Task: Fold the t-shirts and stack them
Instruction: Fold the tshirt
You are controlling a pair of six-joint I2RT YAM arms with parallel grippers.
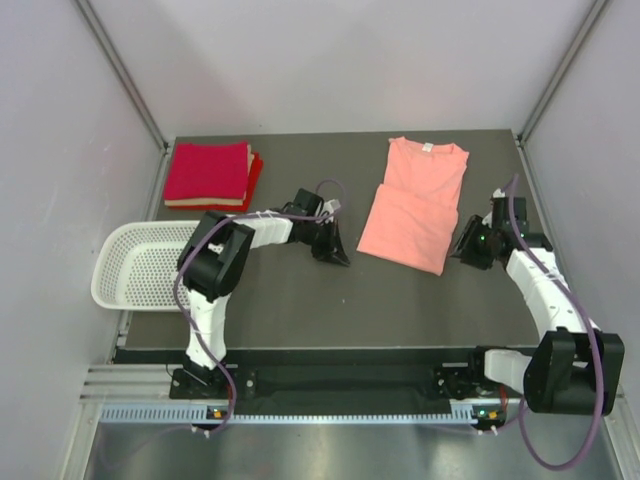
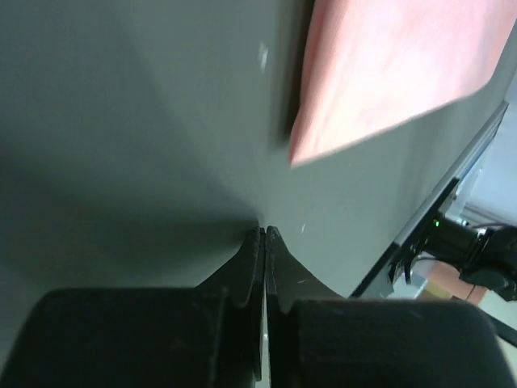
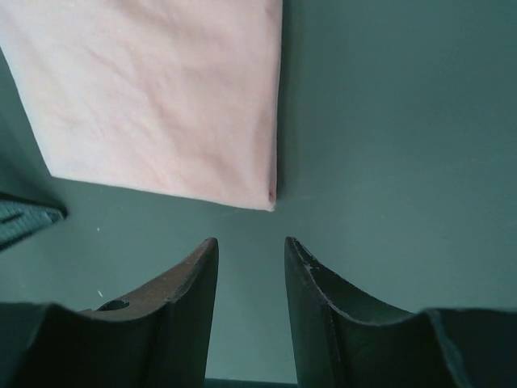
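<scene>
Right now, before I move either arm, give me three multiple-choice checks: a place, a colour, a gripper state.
1. The red folded stack lies: A) at the far-left corner of the table B) at the near-right corner C) at the centre.
2. The unstacked t-shirt is: A) white B) salmon-pink C) blue.
3. The left gripper is: A) wide open B) shut on cloth C) shut, empty.
Answers: 1 A, it sits beyond the white basket; 2 B, plain in the top view; 3 C, its jaws meet over bare table.
</scene>
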